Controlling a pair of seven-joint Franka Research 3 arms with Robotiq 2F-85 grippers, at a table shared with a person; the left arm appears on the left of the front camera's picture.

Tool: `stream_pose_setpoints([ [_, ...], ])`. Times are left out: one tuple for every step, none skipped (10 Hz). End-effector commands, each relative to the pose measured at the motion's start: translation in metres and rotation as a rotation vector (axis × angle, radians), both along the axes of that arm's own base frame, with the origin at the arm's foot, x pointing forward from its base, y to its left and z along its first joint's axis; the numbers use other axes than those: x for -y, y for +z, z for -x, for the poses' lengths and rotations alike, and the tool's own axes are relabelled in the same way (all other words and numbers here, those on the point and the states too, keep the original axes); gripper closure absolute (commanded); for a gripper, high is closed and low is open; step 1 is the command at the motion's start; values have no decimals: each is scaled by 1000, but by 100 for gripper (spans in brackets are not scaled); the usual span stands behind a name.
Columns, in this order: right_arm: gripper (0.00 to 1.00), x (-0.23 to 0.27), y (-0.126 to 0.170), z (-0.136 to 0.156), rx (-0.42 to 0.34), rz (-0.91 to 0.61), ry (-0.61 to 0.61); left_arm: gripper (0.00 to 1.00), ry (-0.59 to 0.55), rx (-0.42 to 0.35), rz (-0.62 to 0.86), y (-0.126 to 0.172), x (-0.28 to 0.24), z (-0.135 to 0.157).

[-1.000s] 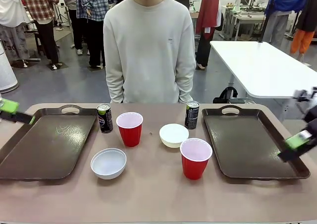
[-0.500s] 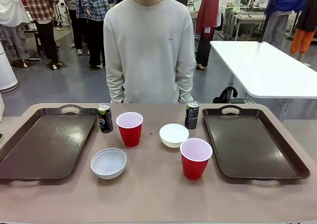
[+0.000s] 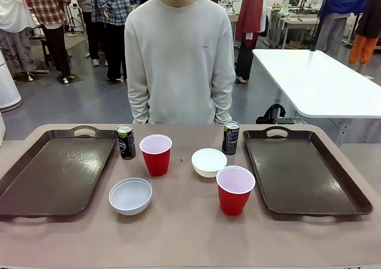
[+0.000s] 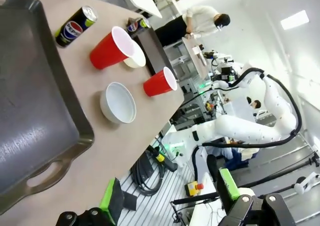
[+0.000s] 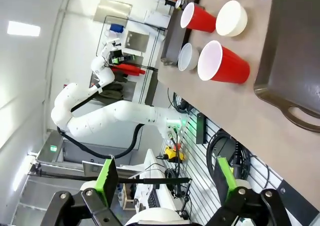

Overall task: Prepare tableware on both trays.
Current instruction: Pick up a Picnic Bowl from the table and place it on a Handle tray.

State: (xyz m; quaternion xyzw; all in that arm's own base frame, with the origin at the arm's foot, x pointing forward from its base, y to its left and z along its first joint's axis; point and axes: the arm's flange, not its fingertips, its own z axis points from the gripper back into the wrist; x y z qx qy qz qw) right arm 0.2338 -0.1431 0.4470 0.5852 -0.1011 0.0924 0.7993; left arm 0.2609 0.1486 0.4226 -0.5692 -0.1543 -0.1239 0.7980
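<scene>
The left hand (image 4: 170, 193) and right hand (image 5: 166, 176) are wide, empty. Upright red cups (image 4: 107, 51) stand well apart, around twelve o'clock.

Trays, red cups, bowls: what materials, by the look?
Trays: likely hard plastic, dark brown, semi-gloss; light glares off the flat bottoms. Red cups: thin plastic, glossy red outside, pale inside. Bowls: smooth white, plastic or ceramic, cannot tell.
</scene>
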Motion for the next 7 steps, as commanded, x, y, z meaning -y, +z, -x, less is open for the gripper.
stream_pose_setpoints([
  [0,4,-2,2,-2,-11,-12,0,5,-13,18,-3,0,-2],
  [0,4,-2,2,-2,-11,-12,0,5,-13,18,-3,0,-2],
  [0,4,-2,2,-2,-11,-12,0,5,-13,18,-3,0,-2],
  [0,4,-2,2,-2,-11,-12,0,5,-13,18,-3,0,-2],
  [0,4,-2,2,-2,-11,-12,0,5,-13,18,-3,0,-2],
  [0,4,-2,2,-2,-11,-12,0,5,-13,18,-3,0,-2],
  [0,4,-2,2,-2,-11,-12,0,5,-13,18,-3,0,-2],
])
